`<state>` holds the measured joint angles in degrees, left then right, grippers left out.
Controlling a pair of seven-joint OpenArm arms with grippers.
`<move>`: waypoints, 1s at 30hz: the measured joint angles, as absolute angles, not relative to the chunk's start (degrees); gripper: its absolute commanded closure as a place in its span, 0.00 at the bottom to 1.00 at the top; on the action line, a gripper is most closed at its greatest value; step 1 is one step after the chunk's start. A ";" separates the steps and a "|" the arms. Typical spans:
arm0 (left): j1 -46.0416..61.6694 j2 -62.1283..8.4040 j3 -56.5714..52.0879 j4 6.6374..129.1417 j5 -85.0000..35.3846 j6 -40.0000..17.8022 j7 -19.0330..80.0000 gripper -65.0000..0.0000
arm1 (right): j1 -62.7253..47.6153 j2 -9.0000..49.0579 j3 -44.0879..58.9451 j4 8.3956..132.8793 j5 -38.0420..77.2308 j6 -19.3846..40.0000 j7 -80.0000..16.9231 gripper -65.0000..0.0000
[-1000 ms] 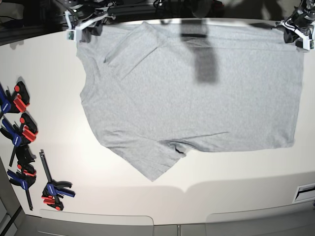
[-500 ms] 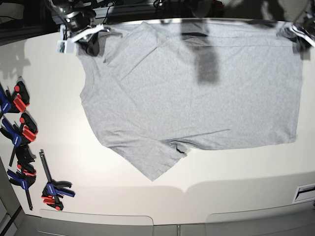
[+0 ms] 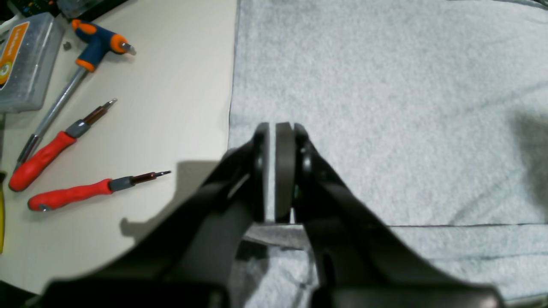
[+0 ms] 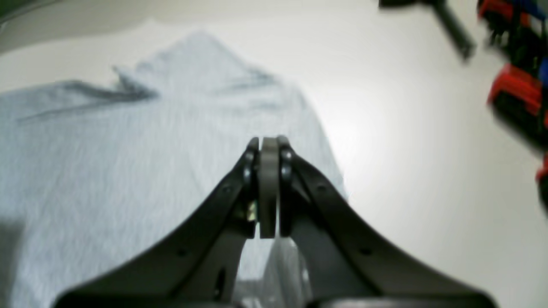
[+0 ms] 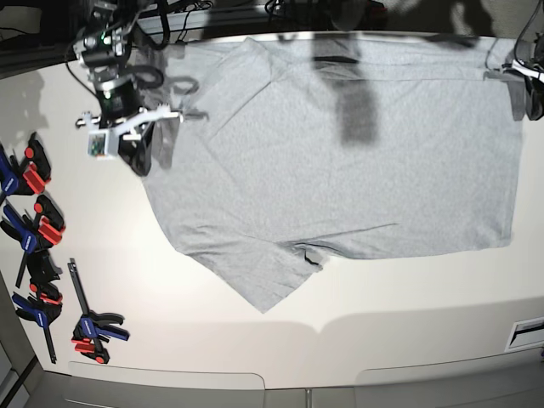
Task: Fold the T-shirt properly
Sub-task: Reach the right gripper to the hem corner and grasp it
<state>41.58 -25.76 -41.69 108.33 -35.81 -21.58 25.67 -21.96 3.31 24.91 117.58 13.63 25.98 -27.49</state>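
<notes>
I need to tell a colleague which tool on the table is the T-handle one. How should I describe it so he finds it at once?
In the left wrist view, find the T-shirt and go past its straight edge onto the bare table. Tools lie there beside a plastic box. The T-handle tool is nearest the box: its grip is orange and dark blue, crosswise on a long steel shaft, while the two screwdrivers below have straight red handles.

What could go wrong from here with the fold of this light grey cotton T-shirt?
1. The left gripper could pinch only a thin edge of the light grey cotton T-shirt; it may slip out.
2. The near sleeve has a curled crease that could get folded in.
3. The red and blue bar clamps lie close to the right gripper; dragged cloth might snag them.
</notes>
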 measured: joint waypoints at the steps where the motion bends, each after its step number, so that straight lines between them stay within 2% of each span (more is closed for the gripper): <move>1: 41.56 -25.76 -41.69 108.33 -35.81 -21.58 25.67 0.97 | -20.73 3.31 24.91 117.38 12.86 25.96 -27.51 1.00; 4: 41.56 -25.80 -41.71 108.33 -35.81 -21.58 25.67 0.97 | -17.02 3.33 24.93 115.50 10.00 25.45 -27.20 0.98; 6: 41.56 -25.76 -41.69 108.33 -35.81 -21.58 25.67 0.97 | -14.37 3.64 24.91 112.51 10.20 24.27 -25.89 0.85; 8: 41.56 -25.82 -41.69 108.33 -35.81 -21.61 25.69 0.97 | -11.66 4.64 24.91 108.09 10.15 24.12 -24.58 0.81; 13: 41.56 -25.85 -41.69 108.33 -35.81 -21.61 25.71 0.97 | -3.31 8.05 24.93 92.42 10.04 23.99 -24.69 0.80; 20: 41.56 -25.82 -41.69 108.36 -35.79 -21.58 25.71 0.97 | 12.49 13.98 23.88 66.59 13.63 24.77 -24.56 0.59; 24: 41.56 -25.78 -41.69 108.36 -35.81 -21.58 25.69 0.97 | 20.91 16.19 20.45 53.87 13.43 25.69 -24.43 0.57; 30: 41.56 -25.74 -41.69 108.36 -35.79 -21.58 25.71 0.97 | 30.57 15.97 12.99 37.63 13.28 26.63 -21.52 0.57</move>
